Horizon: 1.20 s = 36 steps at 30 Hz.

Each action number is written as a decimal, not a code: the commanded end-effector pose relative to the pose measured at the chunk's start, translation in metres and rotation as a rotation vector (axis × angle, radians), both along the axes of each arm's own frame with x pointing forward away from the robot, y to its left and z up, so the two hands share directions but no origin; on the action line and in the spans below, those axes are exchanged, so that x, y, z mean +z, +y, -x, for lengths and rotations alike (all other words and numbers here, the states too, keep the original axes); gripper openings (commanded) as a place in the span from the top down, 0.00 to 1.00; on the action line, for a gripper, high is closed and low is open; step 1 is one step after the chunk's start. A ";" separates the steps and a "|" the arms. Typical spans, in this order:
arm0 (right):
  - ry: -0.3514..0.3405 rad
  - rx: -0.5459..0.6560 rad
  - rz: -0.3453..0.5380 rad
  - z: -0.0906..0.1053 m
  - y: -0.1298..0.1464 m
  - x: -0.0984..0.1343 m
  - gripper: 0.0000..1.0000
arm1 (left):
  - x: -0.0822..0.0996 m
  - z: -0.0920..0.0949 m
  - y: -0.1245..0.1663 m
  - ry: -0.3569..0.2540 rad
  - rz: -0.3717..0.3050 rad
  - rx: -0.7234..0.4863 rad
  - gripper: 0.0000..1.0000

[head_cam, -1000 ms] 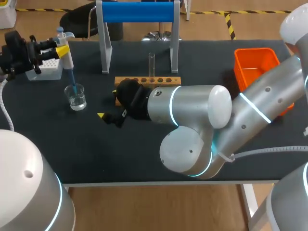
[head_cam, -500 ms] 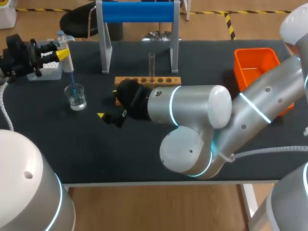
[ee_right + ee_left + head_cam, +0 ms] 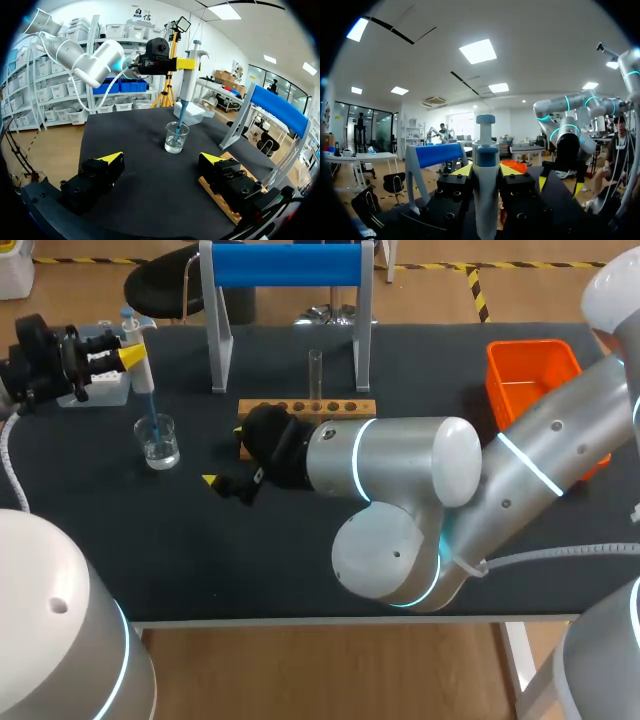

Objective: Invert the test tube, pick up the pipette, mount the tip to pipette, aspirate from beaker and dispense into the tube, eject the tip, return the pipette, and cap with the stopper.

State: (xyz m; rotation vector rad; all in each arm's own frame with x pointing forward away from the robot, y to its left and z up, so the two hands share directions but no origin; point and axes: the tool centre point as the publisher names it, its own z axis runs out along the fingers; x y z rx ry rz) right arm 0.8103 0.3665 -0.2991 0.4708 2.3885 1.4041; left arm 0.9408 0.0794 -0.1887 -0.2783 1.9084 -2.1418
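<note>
Left pincer [image 3: 128, 350] grips pipette [image 3: 143, 371], tip [image 3: 151, 412] in beaker [image 3: 159, 447]; right pincer [image 3: 161, 159] stands open.

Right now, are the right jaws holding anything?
No, the right jaws stand open with only bare table between them; the beaker sits ahead.

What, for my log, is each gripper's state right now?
Left gripper: shut on the white pipette with blue tip.
Right gripper: open, holding nothing.

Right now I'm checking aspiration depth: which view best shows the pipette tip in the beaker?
The right wrist view: it sees the blue tip side-on, reaching down into the beaker. The head view shows both from above. The left wrist view shows only the upper body of the pipette; tip and beaker are hidden.
</note>
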 end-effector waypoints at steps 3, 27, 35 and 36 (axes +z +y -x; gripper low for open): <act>-0.001 -0.003 0.002 0.001 0.001 0.000 0.00 | -0.002 -0.002 0.003 0.010 0.008 -0.008 1.00; -0.039 0.001 0.007 0.004 -0.005 0.012 0.00 | -0.002 -0.003 0.003 0.013 0.009 -0.007 1.00; -0.062 0.033 0.018 0.010 -0.025 0.027 0.00 | -0.002 -0.003 0.003 0.013 0.009 -0.007 1.00; -0.048 0.062 0.007 0.009 -0.027 0.029 0.00 | -0.002 -0.003 0.003 0.013 0.009 -0.007 1.00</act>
